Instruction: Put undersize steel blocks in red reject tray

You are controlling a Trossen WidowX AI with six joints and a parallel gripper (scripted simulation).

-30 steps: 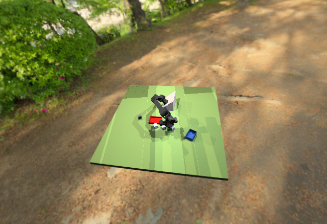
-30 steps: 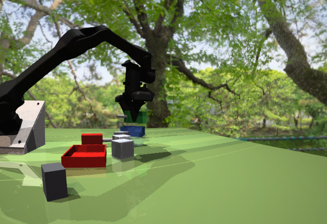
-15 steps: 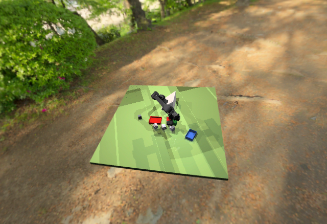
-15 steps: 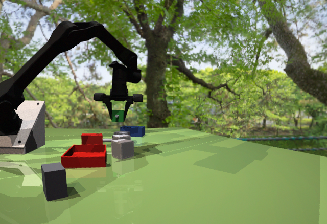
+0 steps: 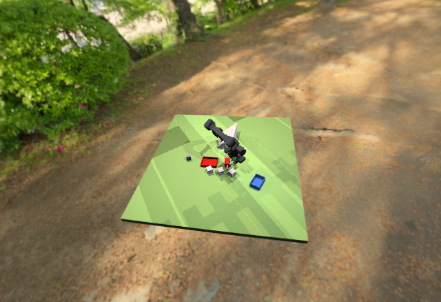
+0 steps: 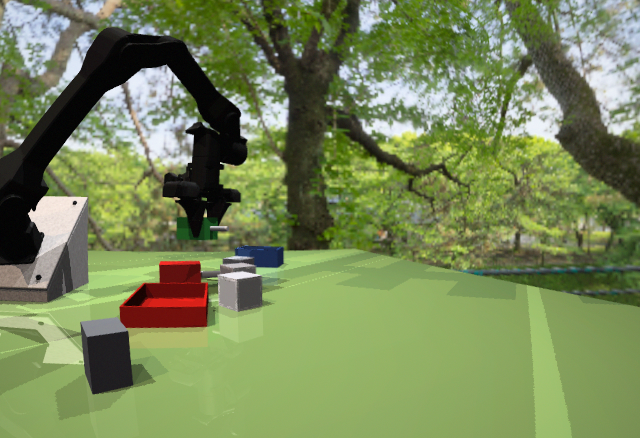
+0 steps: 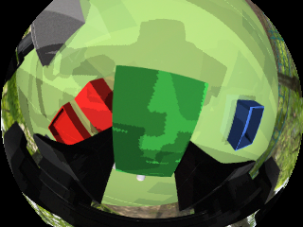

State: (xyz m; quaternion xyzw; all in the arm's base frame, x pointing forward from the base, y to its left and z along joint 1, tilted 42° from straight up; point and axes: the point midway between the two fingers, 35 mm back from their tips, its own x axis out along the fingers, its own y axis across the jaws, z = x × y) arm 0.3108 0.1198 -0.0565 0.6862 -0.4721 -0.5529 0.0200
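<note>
- Top: high and well back, facing obliquely down on the whole green worktop (image 5: 213, 198) (image 6: 413, 361) (image 7: 204, 43).
- Exterior: low, near the worktop, facing across it; arm at left.
- Wrist: close-up, facing down past the gripper (image 5: 236, 160) (image 6: 209, 226) (image 7: 144, 163).
- All share the blue tray (image 5: 257, 181) (image 6: 260, 256) (image 7: 245, 124).
</note>
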